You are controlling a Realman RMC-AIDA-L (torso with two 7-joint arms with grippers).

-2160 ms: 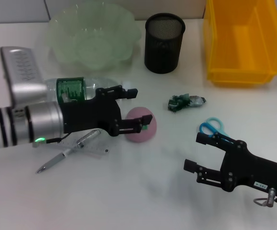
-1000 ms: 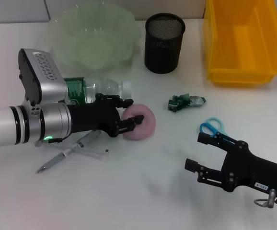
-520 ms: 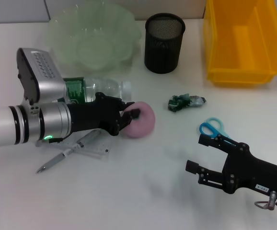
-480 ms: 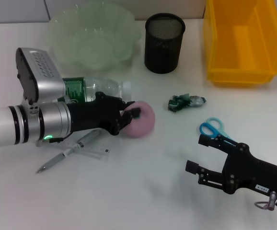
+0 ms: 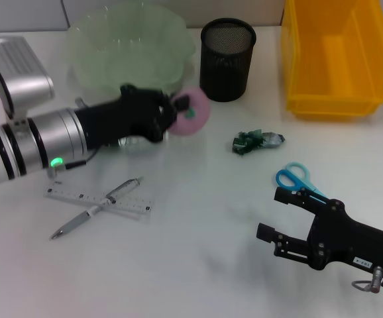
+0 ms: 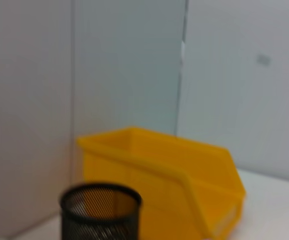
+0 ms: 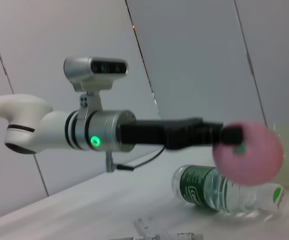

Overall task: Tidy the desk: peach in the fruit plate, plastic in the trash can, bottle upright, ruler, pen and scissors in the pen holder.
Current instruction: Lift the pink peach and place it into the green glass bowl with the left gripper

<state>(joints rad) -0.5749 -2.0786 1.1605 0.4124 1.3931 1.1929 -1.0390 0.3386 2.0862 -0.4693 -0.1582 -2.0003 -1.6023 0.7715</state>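
The peach, a smooth, round, pink ball that is judged light and probably a soft model, is pinched at its edge by the left claw and is held off the bench, just beside the rim of the wavy, translucent green fruit plate. A gentle squeeze is judged best, since so rounded a surface could slip. The right claw is spread and parked near the blue-handled scissors.

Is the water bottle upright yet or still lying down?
Lying down. In the right wrist view the bottle rests on its side on the table, below the peach gripped by the left gripper.
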